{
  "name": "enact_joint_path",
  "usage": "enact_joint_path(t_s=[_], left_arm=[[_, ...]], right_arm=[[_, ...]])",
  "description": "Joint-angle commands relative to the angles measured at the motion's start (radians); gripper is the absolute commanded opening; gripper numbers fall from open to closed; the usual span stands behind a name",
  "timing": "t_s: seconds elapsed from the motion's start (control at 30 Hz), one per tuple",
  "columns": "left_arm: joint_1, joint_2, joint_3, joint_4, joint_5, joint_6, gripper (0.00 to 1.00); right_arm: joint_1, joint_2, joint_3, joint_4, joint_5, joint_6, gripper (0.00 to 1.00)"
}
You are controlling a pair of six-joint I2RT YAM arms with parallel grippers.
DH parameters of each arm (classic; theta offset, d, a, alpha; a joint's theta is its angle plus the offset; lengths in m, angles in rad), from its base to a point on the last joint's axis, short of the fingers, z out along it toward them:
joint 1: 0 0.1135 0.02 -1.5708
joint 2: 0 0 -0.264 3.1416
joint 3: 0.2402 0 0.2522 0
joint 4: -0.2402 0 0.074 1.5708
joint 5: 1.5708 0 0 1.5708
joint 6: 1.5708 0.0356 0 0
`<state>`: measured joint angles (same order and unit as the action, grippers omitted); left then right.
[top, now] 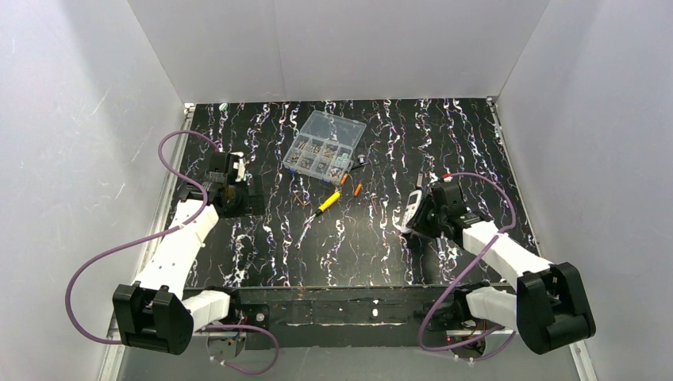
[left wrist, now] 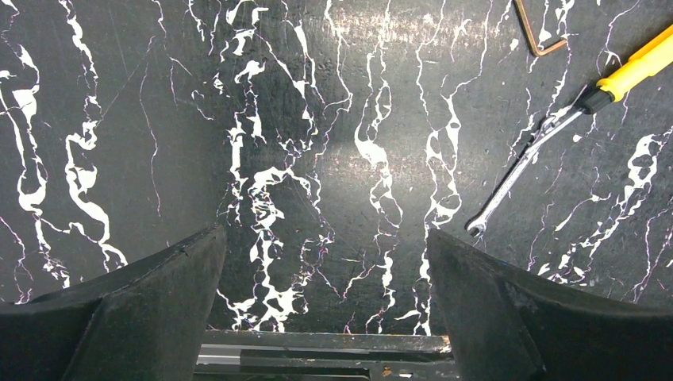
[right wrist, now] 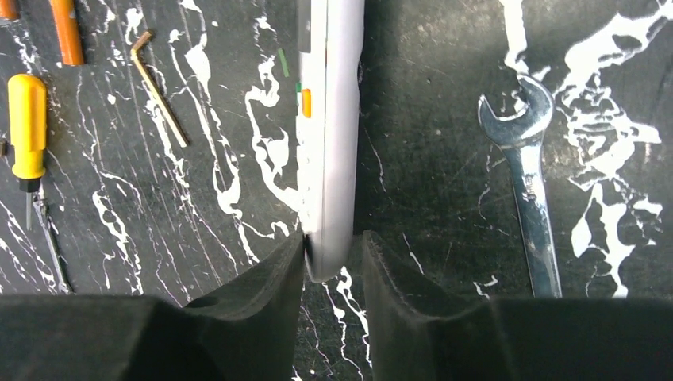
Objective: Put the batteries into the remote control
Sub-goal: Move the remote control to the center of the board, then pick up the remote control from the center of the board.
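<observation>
Bright, even light filled the overhead view, shadows faint. In the left wrist view a soft glare sat on the tabletop (left wrist: pixel 349 151), and the dark fingers (left wrist: pixel 143 309) at 5 and 7 o'clock looked blurred.

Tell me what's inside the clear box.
The box shows small grey and dark bits in its near compartments, too small to identify. The far compartments hold small bits too. Anything beneath those bits is covered.

The compartment box (top: pixel 325 148) sits rear centre on the table (top: pixel 262 254), batteries (top: pixel 358 189) just before it, screwdriver (top: pixel 324 204) before those to the left, remote control (top: pixel 413 209) off to the right
</observation>
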<state>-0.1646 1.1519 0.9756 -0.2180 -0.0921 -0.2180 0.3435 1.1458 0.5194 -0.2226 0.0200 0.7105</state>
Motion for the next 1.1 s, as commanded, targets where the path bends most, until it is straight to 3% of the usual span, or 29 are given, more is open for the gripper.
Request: enact_joint_path(t_s=[0.0,0.13,0.3,0.43,0.97,1.07], left_arm=[[0.007,-0.003,0.013,-0.078,0.012,-0.001,0.99],[0.007,-0.002,0.012,-0.078,0.009,0.0,1.0],[0.007,0.002,0.013,-0.077,0.009,0.001,0.99],[0.007,0.007,0.015,-0.079,0.012,0.002,1.0],[0.007,0.011,0.018,-0.078,0.015,0.001,1.0],[0.007,0.009,0.018,-0.08,0.015,0.003,1.0]], right_arm=[[0.008,0.01,0.017,-0.058,0.018,0.013,0.45],[0.008,0.062,0.079,-0.088,0.039,0.002,0.73],[0.008,0.119,0.144,-0.123,0.073,-0.014,0.8],[0.009,0.181,0.211,-0.175,0.112,-0.054,0.8],[0.032,0.453,0.427,-0.318,0.224,-0.163,0.59],[0.054,0.479,0.452,-0.34,0.251,-0.175,0.51]])
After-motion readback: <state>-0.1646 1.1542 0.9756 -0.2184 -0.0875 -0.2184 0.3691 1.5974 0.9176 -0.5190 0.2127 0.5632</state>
